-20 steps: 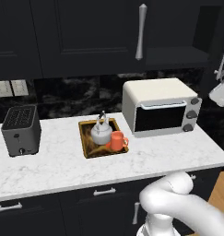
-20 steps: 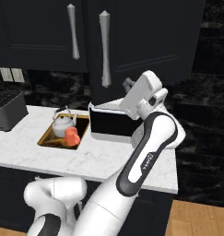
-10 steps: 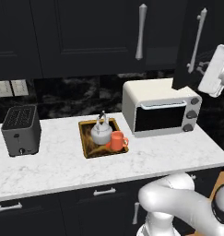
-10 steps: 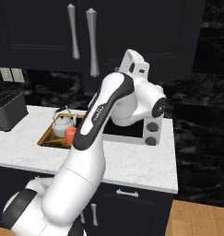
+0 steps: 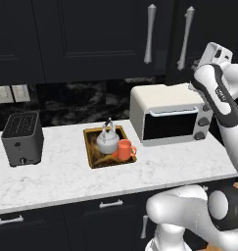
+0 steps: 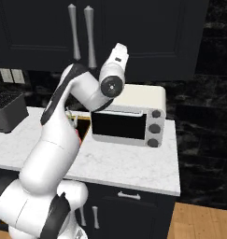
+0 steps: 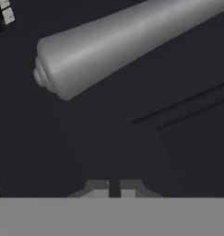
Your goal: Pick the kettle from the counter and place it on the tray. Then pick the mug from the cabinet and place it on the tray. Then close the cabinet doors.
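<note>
Claw [image 7: 114, 188] nearly closed, just right of door handle's lower end.

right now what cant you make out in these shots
- Mug, right base view: hidden behind the arm; the tray shows as a sliver.
- Gripper, hand view: only the finger tips show above the grey band, so contact with the cabinet door is unclear.
- Door handle, hand view: its far end is cut off by the frame edge.
- Kettle spout, left base view: too small.
</note>
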You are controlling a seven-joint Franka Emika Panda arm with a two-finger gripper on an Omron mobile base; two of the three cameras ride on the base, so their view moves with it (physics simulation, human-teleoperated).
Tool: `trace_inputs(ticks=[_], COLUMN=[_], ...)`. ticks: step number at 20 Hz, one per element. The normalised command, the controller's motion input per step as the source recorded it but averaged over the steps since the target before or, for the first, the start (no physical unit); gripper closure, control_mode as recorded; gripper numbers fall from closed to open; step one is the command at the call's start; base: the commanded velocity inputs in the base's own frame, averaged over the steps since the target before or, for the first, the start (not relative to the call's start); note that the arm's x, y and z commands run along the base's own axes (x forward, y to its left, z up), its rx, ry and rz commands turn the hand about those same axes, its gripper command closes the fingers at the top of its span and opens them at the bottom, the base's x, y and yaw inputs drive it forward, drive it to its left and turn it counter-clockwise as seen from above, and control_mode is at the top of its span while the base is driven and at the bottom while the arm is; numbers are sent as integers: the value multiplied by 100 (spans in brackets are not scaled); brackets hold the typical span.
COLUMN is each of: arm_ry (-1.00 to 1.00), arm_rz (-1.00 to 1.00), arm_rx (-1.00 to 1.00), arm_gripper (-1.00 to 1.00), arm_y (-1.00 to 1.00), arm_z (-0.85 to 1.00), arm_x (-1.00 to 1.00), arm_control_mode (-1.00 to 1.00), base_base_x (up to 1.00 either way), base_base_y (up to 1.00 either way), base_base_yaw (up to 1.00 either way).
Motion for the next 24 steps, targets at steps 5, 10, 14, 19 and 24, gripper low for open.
trace_inputs(ticks=[5, 10, 14, 19, 24], arm_ry=[13, 9, 2, 0, 17], arm_rz=[-6, 0, 0, -1, -6], arm_rx=[0, 0, 0, 0, -3], arm_gripper=[100, 100, 100, 100, 100], arm_y=[43, 7, 0, 0, 7], arm_z=[-28, -20, -20, -47, -27], arm_x=[100, 100, 97, 71, 76], arm_control_mode=[-100, -100, -100, -100, -100], base_base_x=[0, 0, 0, 0, 0], base_base_y=[0, 0, 0, 0, 0], base_base_yaw=[0, 0, 0, 0, 0])
